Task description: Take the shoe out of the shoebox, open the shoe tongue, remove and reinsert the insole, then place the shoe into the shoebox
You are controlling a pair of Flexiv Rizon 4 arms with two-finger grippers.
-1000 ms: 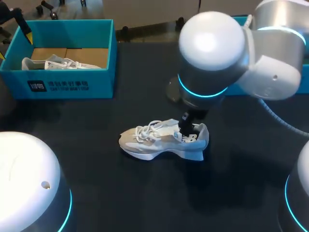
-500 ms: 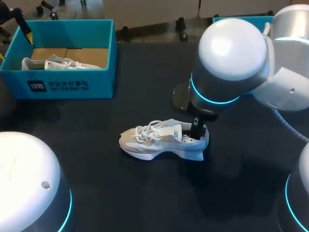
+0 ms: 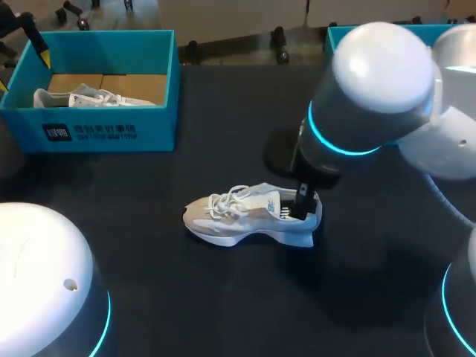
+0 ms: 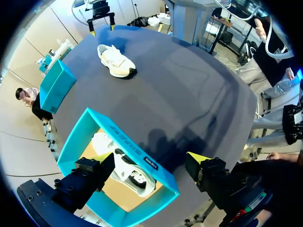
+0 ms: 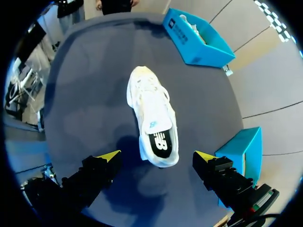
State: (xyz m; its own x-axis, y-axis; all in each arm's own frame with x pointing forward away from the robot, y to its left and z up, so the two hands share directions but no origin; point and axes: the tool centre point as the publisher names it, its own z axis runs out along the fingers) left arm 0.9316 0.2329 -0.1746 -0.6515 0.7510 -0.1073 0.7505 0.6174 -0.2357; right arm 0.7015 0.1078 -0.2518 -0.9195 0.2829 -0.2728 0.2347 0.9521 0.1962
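Note:
A white shoe [image 3: 251, 216] lies on its sole mid-table, toe to the left. The right wrist view looks straight down on the shoe [image 5: 152, 113], and its black insole [image 5: 161, 142] with a white logo shows at the heel. My right gripper [image 5: 157, 156] hangs open just above the heel, fingers either side and not touching; in the head view one finger [image 3: 303, 199] reaches the shoe's collar. The teal shoebox [image 3: 104, 130] stands at the back left with a second white shoe [image 3: 74, 97] inside. My left gripper [image 4: 150, 158] hovers open over that shoebox [image 4: 137, 149].
A teal lid or second box [image 3: 349, 33] sits at the back right, and the same lid [image 5: 241, 151] shows at the edge of the right wrist view. My right arm's bulky elbow [image 3: 372, 89] hangs over the table's right half. Dark bare tabletop surrounds the shoe.
My right arm swung rightward, and its gripper turned but stayed over the shoe's heel. The shoe, shoebox and left arm stayed where they were.

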